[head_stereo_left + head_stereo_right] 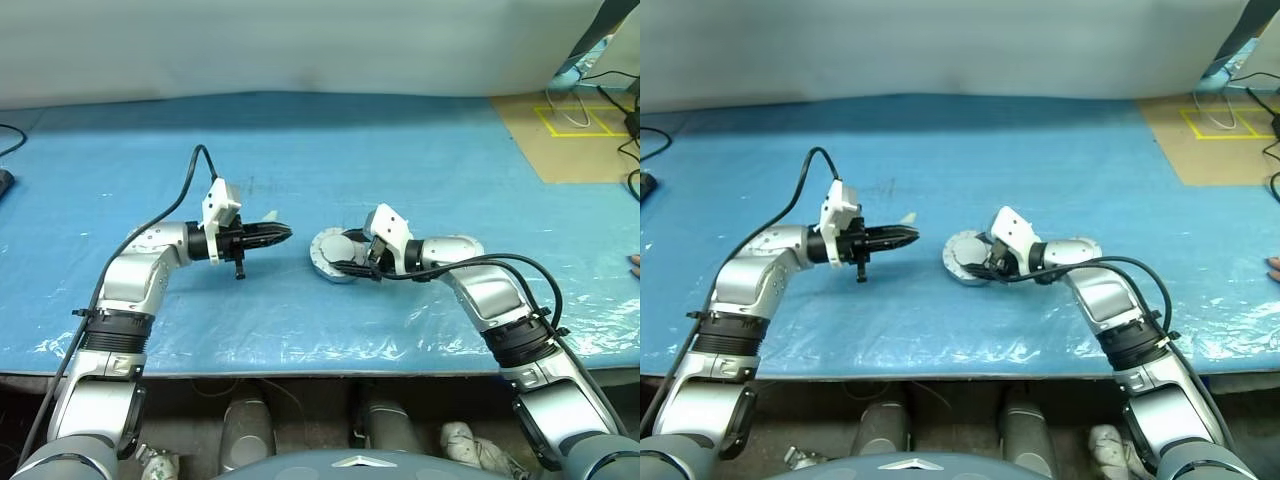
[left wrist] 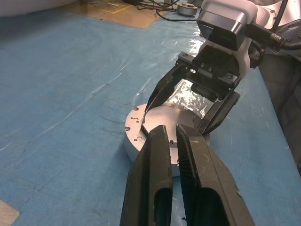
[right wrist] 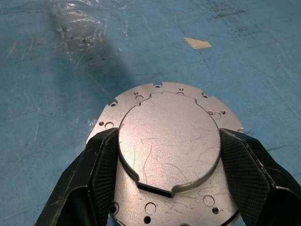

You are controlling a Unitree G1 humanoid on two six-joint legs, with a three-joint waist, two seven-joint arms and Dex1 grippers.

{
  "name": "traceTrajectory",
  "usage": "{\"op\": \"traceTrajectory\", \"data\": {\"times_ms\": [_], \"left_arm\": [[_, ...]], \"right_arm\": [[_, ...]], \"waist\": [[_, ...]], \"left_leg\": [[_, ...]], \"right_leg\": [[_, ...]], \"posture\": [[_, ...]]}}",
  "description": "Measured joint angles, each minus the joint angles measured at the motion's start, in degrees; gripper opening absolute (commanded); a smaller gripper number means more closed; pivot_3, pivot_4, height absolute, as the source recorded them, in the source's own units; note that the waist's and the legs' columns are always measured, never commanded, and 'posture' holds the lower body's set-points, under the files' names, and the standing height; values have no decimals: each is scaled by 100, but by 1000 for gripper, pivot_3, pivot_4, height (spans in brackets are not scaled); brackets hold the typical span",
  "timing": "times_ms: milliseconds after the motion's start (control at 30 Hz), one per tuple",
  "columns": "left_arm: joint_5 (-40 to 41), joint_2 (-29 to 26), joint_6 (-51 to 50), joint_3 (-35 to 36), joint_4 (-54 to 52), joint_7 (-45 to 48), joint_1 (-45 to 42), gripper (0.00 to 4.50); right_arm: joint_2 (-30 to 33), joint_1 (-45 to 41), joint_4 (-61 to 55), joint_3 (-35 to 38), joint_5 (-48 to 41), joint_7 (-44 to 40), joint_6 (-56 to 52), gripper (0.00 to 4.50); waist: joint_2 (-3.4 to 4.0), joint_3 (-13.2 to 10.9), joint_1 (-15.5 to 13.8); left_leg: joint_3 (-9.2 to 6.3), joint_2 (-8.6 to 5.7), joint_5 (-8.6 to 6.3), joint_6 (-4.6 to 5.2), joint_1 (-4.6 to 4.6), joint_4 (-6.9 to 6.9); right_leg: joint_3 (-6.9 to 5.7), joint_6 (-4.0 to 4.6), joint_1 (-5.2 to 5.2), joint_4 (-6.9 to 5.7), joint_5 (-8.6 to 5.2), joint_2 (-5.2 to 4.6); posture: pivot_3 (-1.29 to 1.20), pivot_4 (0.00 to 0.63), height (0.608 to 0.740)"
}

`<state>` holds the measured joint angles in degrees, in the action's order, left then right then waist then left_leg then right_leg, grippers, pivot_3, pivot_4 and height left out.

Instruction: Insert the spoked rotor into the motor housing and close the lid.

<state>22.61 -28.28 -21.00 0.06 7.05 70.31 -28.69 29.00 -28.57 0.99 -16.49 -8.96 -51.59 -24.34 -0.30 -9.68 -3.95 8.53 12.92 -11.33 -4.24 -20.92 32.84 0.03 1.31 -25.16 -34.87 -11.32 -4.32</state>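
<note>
The motor housing [image 3: 141, 108] sits flat on the blue plastic-covered tabletop [image 1: 400, 170], its round axis upright, a short silver-grey can with a flanged plate pierced by small holes. The lid [image 3: 169, 146] lies smooth grey face up on the housing, a scratched, matte metal disc with a notch in its rim. The right end effector [image 3: 169, 155] straddles the lid, its textured black fingers [image 3: 101, 162] against opposite edges, grasping it. The left end effector [image 1: 275, 234] hangs clenched and empty beside the housing, pointing level towards it.
</note>
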Motion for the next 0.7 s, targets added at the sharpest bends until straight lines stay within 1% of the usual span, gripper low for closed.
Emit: {"op": "traceTrajectory", "data": {"times_ms": [233, 567, 700], "left_arm": [[14, 2, 0, -36, -1, -49, 5, 367], [49, 12, 1, -52, -2, -74, 5, 367], [59, 16, 1, -60, -2, -80, 7, 367]], "right_arm": [[10, -129, 84, 7, -1, -134, -95, 2967], [127, -489, 301, 105, -147, -562, -337, 2967], [126, -498, 340, 110, -87, -570, -294, 2967]], "waist": [[0, 0, 0], [0, 0, 0], [0, 0, -1]], "left_leg": [[0, 0, 0, 0, -1, 1], [0, 1, 1, 1, -7, 2], [0, 1, 1, 1, -8, 2]], "right_leg": [[0, 0, -1, 0, 0, 0], [-1, 1, -7, 0, 0, 1], [-1, 1, -7, -1, 0, 1]], "posture": [[0, 150, 740], [0, 150, 740], [0, 150, 740]]}}
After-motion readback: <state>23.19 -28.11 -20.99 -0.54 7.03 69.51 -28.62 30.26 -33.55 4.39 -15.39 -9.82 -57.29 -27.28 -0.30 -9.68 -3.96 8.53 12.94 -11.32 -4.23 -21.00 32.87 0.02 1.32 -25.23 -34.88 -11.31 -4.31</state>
